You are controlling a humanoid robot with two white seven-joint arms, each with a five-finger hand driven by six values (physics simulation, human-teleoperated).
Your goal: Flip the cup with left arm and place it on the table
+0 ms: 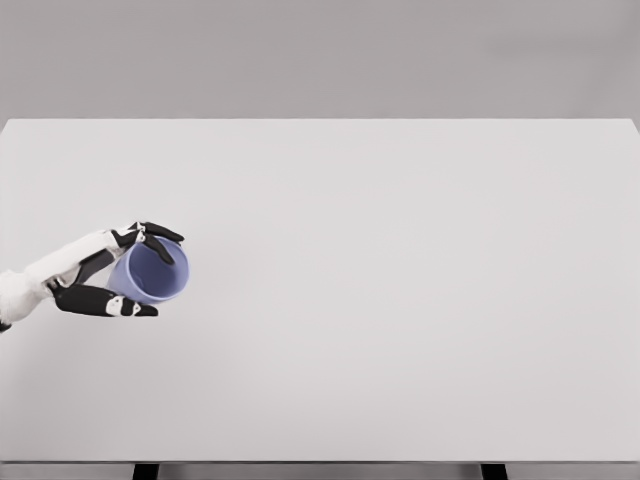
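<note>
From the head camera I see my left hand (110, 275) at the far left of the white surface (400, 300), its arm coming in from the lower left edge. The hand is wrapped around the blue cup (152, 272): the dark fingers (155, 236) curl over the top of the rim, and another dark digit presses along the underside, so the cup is gripped between them. The cup is tipped on its side, with its open mouth turned toward the camera and slightly right, so that I look straight into its blue interior. I cannot tell whether its lower edge touches the surface or hangs just above it. The right hand does not show anywhere in this view. Around the cup I see only the pale tabletop stretching away to the right and toward the back edge, with a plain grey wall (320, 55) beyond it. At the bottom edge, two dark table legs (146, 471) peek out beneath the front edge of the surface.
</note>
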